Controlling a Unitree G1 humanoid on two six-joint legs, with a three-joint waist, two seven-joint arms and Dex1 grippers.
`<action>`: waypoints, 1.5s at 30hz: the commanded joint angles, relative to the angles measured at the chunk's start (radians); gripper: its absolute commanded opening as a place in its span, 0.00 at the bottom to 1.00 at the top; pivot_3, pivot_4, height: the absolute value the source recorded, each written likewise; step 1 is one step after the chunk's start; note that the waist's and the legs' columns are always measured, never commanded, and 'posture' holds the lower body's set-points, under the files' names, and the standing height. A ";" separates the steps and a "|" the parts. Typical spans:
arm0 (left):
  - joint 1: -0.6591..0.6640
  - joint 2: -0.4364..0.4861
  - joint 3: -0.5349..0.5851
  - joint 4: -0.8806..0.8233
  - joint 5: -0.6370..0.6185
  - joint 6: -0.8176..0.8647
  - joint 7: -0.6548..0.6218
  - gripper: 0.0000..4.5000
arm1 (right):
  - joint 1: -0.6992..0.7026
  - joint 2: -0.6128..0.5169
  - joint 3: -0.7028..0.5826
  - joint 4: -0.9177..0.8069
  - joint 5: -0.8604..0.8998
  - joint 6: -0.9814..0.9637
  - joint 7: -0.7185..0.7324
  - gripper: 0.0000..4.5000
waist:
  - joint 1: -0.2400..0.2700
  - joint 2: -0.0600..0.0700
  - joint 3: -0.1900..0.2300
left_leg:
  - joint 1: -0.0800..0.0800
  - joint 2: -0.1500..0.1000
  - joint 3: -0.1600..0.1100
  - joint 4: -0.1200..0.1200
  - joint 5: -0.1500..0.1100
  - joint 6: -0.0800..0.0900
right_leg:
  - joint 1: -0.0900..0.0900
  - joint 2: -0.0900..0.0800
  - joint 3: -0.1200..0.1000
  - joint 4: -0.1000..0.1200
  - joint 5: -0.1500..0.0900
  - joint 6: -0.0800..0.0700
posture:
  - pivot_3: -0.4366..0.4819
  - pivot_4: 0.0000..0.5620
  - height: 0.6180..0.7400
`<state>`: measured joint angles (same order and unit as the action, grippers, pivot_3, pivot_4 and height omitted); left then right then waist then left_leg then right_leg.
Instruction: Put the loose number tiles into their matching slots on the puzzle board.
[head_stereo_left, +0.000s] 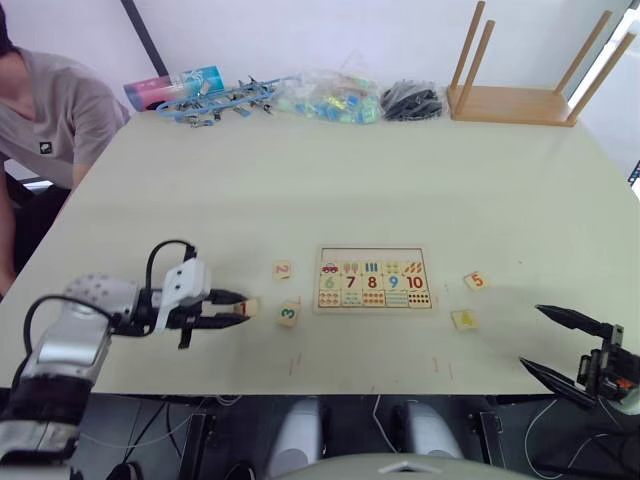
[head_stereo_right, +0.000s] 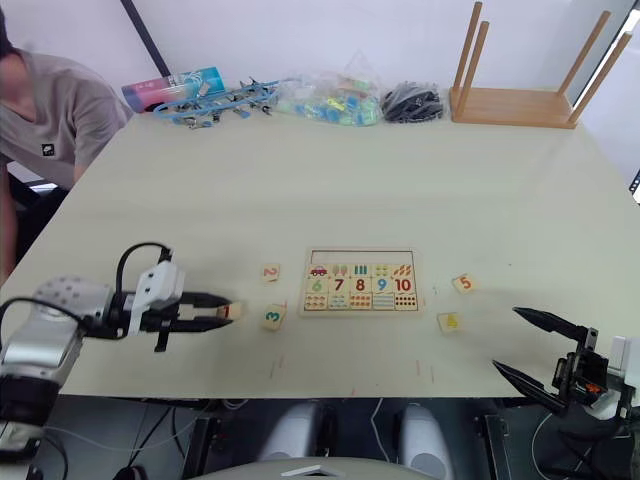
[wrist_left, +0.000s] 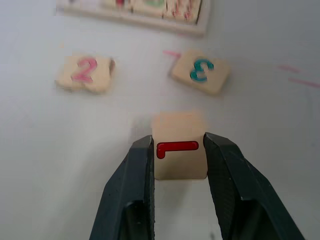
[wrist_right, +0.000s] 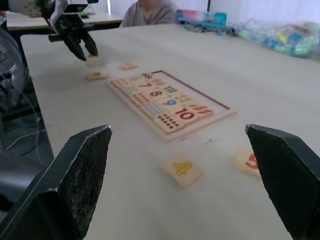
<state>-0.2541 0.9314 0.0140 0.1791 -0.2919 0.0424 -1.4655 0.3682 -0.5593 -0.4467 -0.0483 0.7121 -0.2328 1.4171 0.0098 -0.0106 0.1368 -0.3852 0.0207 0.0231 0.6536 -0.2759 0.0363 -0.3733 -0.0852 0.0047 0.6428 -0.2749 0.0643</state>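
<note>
Right gripper (head_stereo_left: 560, 345) nearest, at the table's near edge on the right; its two black fingers spread wide, nothing between them; in its wrist view the yellow 4 tile (wrist_right: 182, 170) lies on the table just beyond the fingertips, the orange 5 tile (wrist_right: 248, 161) beside it; both tiles sit right of the puzzle board (head_stereo_left: 374, 279), apart from it, the 5 farther from the robot than the 4. Left gripper (head_stereo_left: 238, 308) low over the table (head_stereo_left: 300, 180) on the left; its fingers sit either side of the red 1 tile (wrist_left: 179, 151), close against its edges; tile just off the table, fingers pinching it. Green 3 tile (head_stereo_left: 289, 313) just right of that, tilted; pink 2 tile (head_stereo_left: 283, 269) a little farther back; both between the left gripper and the board, touching neither. Board near table centre; digits 6 to 10 seated in their row; top row of slots (head_stereo_right: 358, 256) bare wood. Far edge: overturned wooden stool (head_stereo_left: 520, 90), bags of small parts (head_stereo_left: 330, 98); a person (head_stereo_left: 45, 110) seated at the far left.
</note>
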 joint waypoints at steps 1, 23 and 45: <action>-0.084 0.010 -0.033 -0.014 -0.021 0.058 -0.053 0.21 | 0.021 0.006 -0.030 -0.051 0.018 -0.003 -0.026 1.00 | 0.002 0.000 0.000 | 0.000 -0.001 0.001 0.000 0.000 0.000 | 0.000 0.001 0.001 0.000 0.000 0.000 | 0.48 0.27 1.00; -0.704 -0.347 -0.300 0.504 0.252 -0.113 -0.038 0.21 | 0.065 0.066 0.005 -0.157 -0.011 -0.023 -0.164 1.00 | 0.007 -0.006 0.006 | -0.011 -0.002 -0.006 0.016 0.000 0.000 | -0.002 0.015 0.004 0.003 0.002 0.003 | 0.48 0.27 1.00; -0.791 -0.458 -0.332 0.766 0.398 -0.235 0.009 0.21 | 0.048 0.065 -0.002 -0.097 -0.033 -0.074 -0.151 1.00 | 0.004 -0.008 0.011 | -0.013 -0.003 -0.006 0.017 -0.001 0.001 | -0.003 0.015 0.007 0.002 0.002 0.005 | 0.48 0.27 1.00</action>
<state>-1.0347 0.4774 -0.3340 0.9526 0.1158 -0.1979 -1.4577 0.4159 -0.4910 -0.4301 -0.1369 0.6750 -0.2858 1.2603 0.0138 -0.0183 0.1474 -0.3977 0.0174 0.0168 0.6701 -0.2765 0.0376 -0.3761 -0.0700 0.0121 0.6454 -0.2729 0.0691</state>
